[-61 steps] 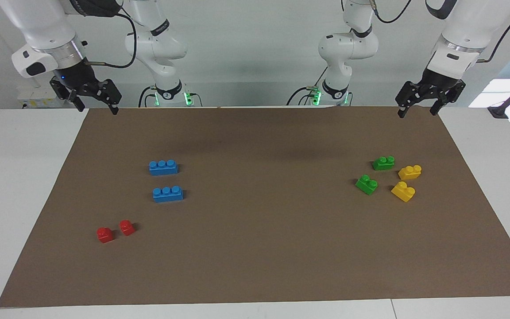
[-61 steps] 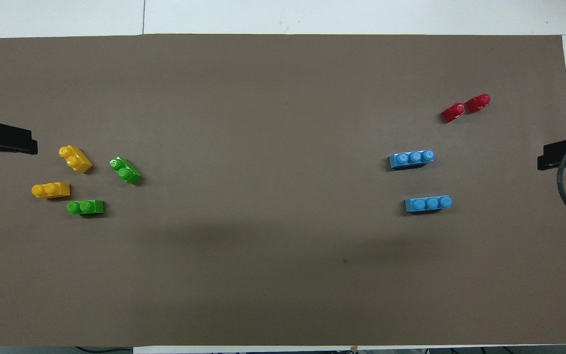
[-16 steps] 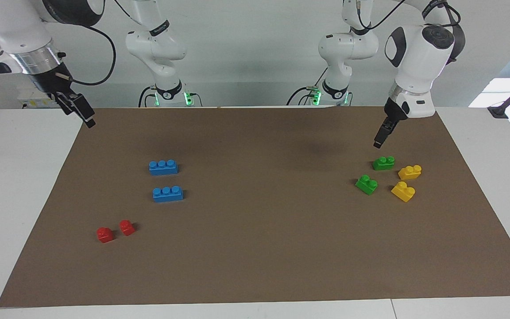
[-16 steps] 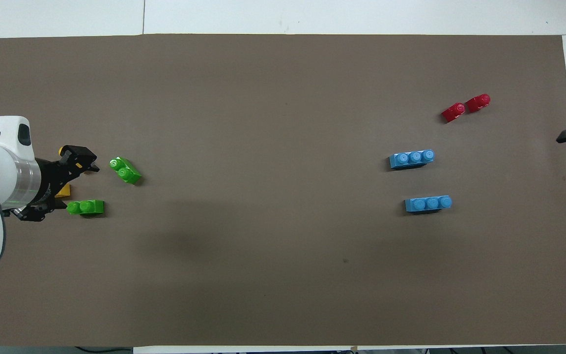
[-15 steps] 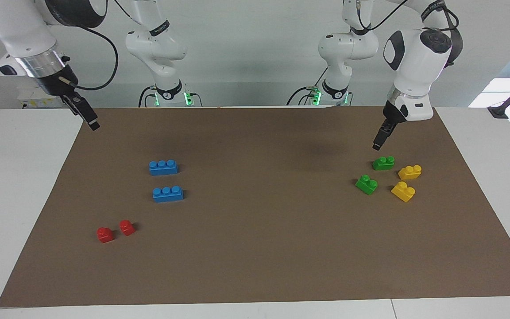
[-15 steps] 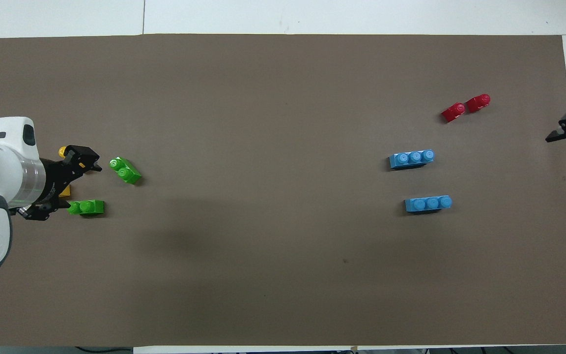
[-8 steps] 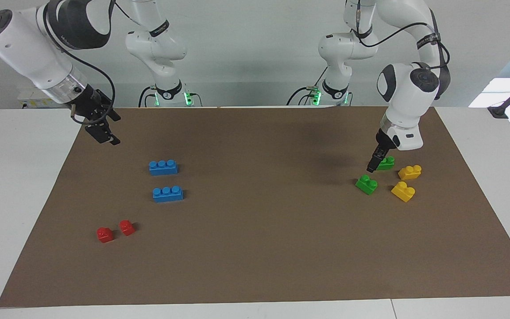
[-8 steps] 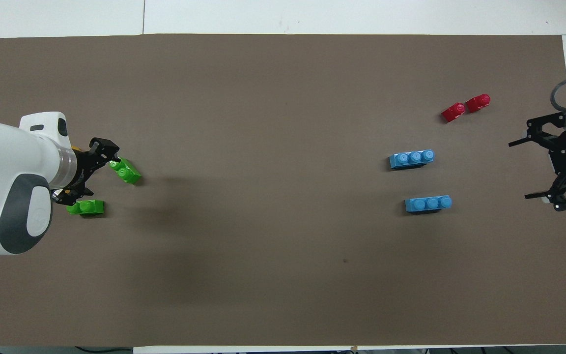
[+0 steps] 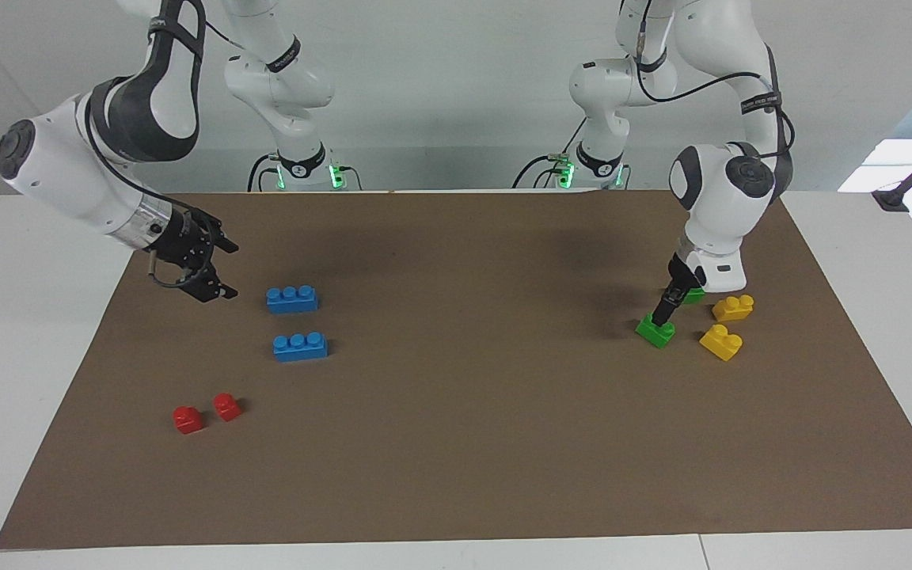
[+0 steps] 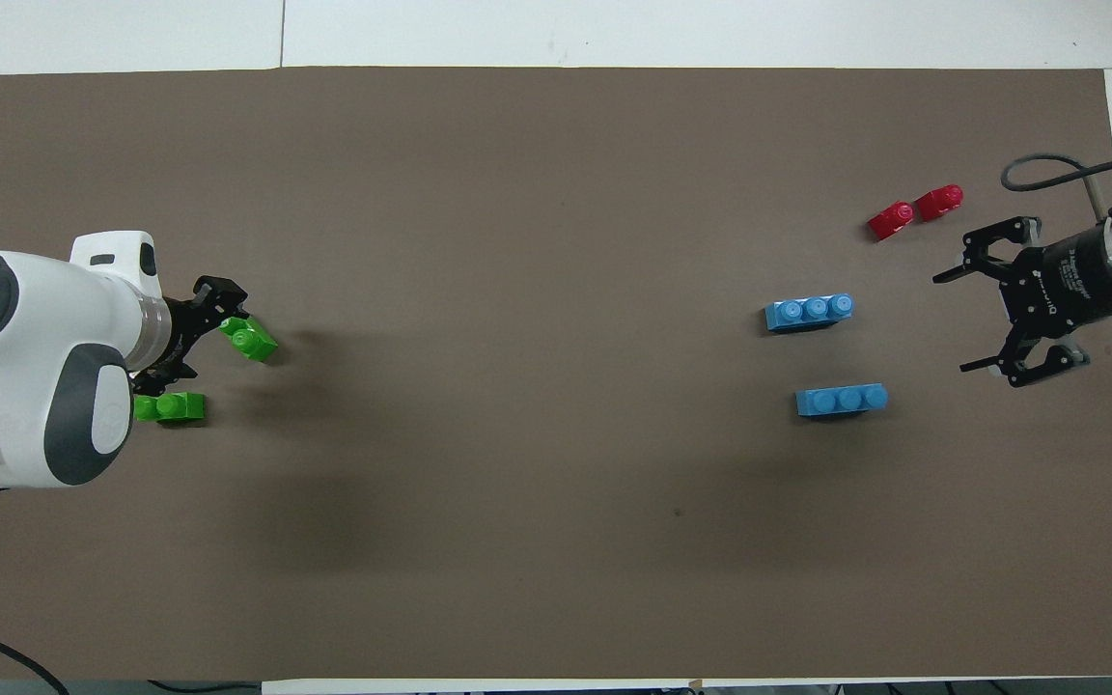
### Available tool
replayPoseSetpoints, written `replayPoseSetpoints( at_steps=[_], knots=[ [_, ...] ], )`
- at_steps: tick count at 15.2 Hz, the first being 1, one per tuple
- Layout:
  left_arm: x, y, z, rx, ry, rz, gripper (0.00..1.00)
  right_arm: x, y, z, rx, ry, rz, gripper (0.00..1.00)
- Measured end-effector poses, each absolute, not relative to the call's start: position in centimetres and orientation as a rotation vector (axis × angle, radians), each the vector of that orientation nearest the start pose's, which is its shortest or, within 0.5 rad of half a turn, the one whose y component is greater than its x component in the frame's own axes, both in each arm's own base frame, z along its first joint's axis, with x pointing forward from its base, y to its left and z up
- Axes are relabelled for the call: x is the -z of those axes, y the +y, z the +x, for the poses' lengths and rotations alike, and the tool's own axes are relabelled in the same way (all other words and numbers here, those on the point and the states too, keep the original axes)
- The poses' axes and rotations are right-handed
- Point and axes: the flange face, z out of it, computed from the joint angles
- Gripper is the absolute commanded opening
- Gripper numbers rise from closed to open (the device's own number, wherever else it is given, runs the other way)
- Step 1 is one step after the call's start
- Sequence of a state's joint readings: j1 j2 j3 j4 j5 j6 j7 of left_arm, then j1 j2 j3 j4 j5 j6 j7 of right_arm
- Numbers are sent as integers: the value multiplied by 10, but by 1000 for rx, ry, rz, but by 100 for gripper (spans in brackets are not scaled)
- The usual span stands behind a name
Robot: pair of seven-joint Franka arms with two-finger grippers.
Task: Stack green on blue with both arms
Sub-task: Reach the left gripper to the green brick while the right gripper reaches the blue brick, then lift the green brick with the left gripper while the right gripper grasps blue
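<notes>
The brown mat (image 9: pixel 456 443) is spread over the table, all bricks on it. The left gripper (image 9: pixel 664 310) is lowered onto the farther green brick (image 9: pixel 655 331), fingers straddling it; it is not clamped. The other green (image 10: pixel 170 407) is seen at 8 o'clock of it in the overhead view. The right gripper (image 9: pixel 214 271) is held with jaws spread, near the two blues (image 9: pixel 292 298) (image 9: pixel 300 347), at 10 o'clock of them in the facing view. Yellow bricks (image 9: pixel 721 342) and red bricks (image 9: pixel 226 406) are left untouched.
</notes>
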State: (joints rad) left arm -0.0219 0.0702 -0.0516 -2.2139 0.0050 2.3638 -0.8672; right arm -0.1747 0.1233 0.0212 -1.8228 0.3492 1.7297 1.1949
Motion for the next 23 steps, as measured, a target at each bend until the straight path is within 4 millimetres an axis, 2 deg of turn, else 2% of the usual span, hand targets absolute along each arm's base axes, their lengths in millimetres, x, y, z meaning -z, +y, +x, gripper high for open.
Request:
replayPoseSetpoints(
  at_steps=[8,10,15,16,18,19,20,23],
  knots=[
    [-312,-37,551,171,-1273,-2933,100,-406,-54,594,-523,1930,-2141,100],
    [-304,-37,553,171,-1274,-2934,97,-397,-52,599,-508,1930,-2141,100],
    [-305,-38,556,184,-1271,-2940,85,-375,-44,609,-515,1923,-2097,100],
    [-306,-39,557,187,-1265,-2943,79,-370,-40,612,-513,1919,-2092,100],
    [-307,-39,558,193,-1245,-2952,54,-358,-33,616,-509,1918,-2086,100],
    [-308,-39,558,194,-1239,-2955,36,-352,-31,618,-509,1918,-2088,100],
    [-308,-39,558,195,-1236,-2956,3,-346,-31,619,-506,1917,-2090,100],
    [-308,-39,558,198,-1205,-2968,0,-334,-33,622,-496,1905,-2102,100]
  ],
)
